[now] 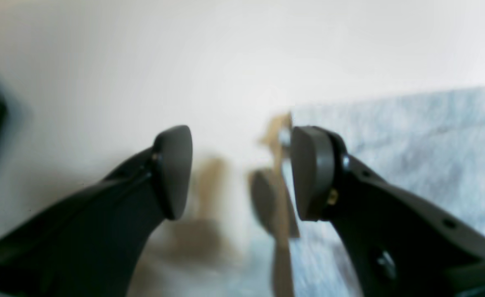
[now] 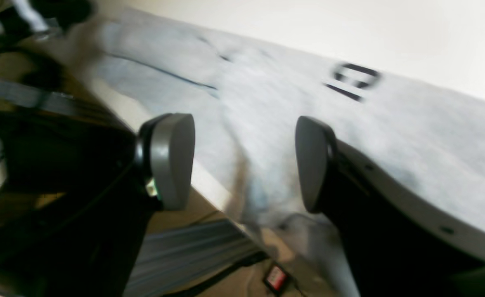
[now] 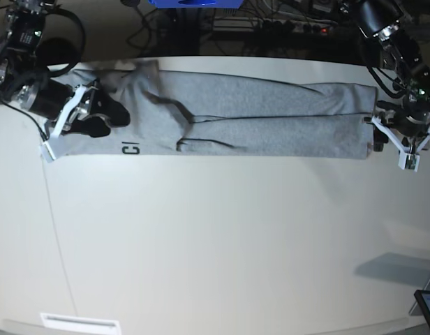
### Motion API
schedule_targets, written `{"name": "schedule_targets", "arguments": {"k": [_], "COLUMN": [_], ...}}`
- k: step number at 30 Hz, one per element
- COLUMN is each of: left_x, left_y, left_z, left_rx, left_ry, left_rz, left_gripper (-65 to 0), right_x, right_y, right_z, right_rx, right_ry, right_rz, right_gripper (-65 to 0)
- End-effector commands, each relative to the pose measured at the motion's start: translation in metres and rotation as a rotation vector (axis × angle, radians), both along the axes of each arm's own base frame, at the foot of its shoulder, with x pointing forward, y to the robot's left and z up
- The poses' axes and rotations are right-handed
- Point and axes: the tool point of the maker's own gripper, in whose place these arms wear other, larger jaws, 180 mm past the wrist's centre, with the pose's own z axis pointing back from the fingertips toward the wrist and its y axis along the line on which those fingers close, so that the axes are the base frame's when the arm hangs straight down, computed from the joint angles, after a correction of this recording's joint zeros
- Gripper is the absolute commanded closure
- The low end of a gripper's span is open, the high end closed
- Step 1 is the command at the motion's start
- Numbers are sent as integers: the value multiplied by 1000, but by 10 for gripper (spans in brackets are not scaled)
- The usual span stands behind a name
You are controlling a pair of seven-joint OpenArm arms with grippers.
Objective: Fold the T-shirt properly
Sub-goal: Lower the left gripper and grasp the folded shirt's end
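Observation:
The heather-grey T-shirt lies folded into a long band across the far part of the white table. Black lettering shows near its left end, and also in the right wrist view. My right gripper is open over the shirt's left end; in its wrist view the cloth lies between and below the pads, at the table's edge. My left gripper is open at the shirt's right end; in its wrist view the shirt's edge lies beside the right pad.
The table's far edge runs just behind the shirt, with cables and a blue object beyond it. A dark device sits at the near right corner. A white label lies at the near left. Floor and a red item show past the edge.

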Motion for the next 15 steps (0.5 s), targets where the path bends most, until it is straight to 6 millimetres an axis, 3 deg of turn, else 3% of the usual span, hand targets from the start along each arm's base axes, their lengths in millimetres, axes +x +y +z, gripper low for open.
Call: {"name": "schedule_targets", "arguments": {"k": [1, 5, 7, 10, 15], "left_x": [4, -16, -21, -27, -28], "left_y": [14, 39, 48, 57, 43], "left_z": [16, 0, 2, 7, 10], "left_rx": [10, -101, -174, -279, -513], "left_ry": [-56, -16, -54, -109, -169], "left_rz": [25, 124, 161, 190, 165], "left_gripper": [-373, -380, -385, -460, -512], "right_x": [6, 7, 7, 7, 7], "right_y": [-1, -4, -4, -2, -3], "right_z": [11, 9, 9, 9, 9], "right_rx": [11, -3, -3, 2, -2], "right_ry": [-47, -49, -49, -49, -50], "right_rz": [-8, -13, -13, -13, -11], "right_gripper": [-371, -371, -371, -373, -373]}}
